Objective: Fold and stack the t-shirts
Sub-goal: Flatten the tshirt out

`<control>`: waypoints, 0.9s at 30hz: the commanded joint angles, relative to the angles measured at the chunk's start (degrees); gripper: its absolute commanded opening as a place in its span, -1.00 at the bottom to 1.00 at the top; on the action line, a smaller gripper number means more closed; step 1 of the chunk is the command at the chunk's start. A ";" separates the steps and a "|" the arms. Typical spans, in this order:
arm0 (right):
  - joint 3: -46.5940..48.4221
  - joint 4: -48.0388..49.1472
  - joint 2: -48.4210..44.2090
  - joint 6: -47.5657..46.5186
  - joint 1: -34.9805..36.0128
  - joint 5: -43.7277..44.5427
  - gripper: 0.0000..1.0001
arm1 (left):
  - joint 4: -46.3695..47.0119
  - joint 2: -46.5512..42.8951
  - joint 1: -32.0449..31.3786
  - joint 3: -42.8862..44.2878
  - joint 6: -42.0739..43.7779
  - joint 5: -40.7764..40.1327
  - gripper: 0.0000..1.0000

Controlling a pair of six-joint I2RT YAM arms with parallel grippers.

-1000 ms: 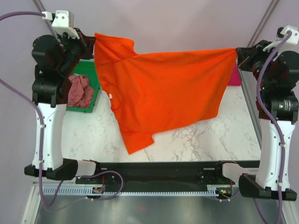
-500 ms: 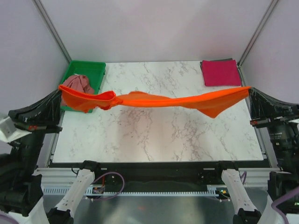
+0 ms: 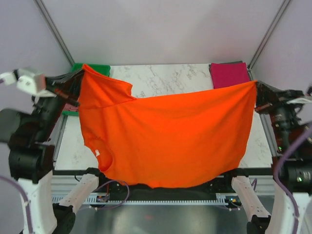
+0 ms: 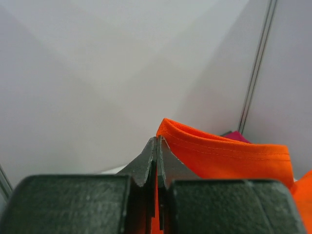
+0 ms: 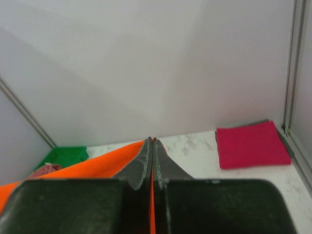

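A bright orange t-shirt (image 3: 165, 136) hangs spread wide in the air between both arms, high above the marble table (image 3: 165, 78). My left gripper (image 3: 78, 80) is shut on its left top corner, where orange cloth (image 4: 229, 156) runs off to the right of the jaws. My right gripper (image 3: 255, 92) is shut on the right top corner, with orange cloth (image 5: 92, 165) trailing to the left. A folded magenta-pink t-shirt (image 3: 230, 75) lies flat at the table's back right. A dusty rose t-shirt (image 5: 46, 169) sits crumpled in the green tray (image 5: 66, 156), hidden by the orange shirt in the top view.
The green tray (image 3: 100, 69) stands at the table's back left, mostly covered by the hanging shirt. Metal frame posts (image 3: 265, 41) rise at the back corners and pale walls enclose the cell. The shirt's lower hem hangs over the front rail (image 3: 229, 173).
The orange shirt has gone from a thin stretched band high over the table to a wide hanging sheet. Both arms have moved with the corners still gripped.
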 commanded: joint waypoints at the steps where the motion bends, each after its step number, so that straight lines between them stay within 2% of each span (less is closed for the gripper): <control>1: -10.77 8.70 4.31 0.10 0.15 2.00 -1.00 | 0.92 10.34 0.23 -4.52 4.02 0.50 -0.95; 5: -22.28 17.85 8.44 -0.87 0.15 1.65 -1.00 | 7.49 19.15 0.23 -10.85 4.99 1.02 -0.95; 6: -25.87 19.87 11.32 -1.13 0.15 1.57 -1.00 | 12.12 20.73 0.23 -12.26 5.17 1.11 -0.95; 9: -31.42 29.71 18.96 -1.31 0.07 1.04 -1.00 | 21.70 28.20 0.31 -16.57 5.52 0.06 -0.95; 10: -32.23 34.96 21.35 -1.31 0.07 0.86 -1.00 | 23.66 31.00 0.49 -17.36 7.08 0.06 -0.95; 12: -33.02 38.95 26.79 -1.49 0.07 0.60 -1.00 | 26.05 39.87 0.58 -16.41 7.80 1.10 -0.95; 18: -28.92 51.17 50.68 -1.49 -1.34 -3.95 -1.00 | 27.20 60.96 1.02 -5.78 8.86 3.92 -0.95; 21: -23.91 54.43 59.47 -0.17 -2.22 -6.69 -1.00 | 29.30 65.73 1.28 -0.94 9.12 3.84 -0.95; 27: -17.04 59.79 70.66 3.60 -2.66 -11.18 -1.00 | 33.26 73.73 1.55 5.21 8.59 5.50 -0.95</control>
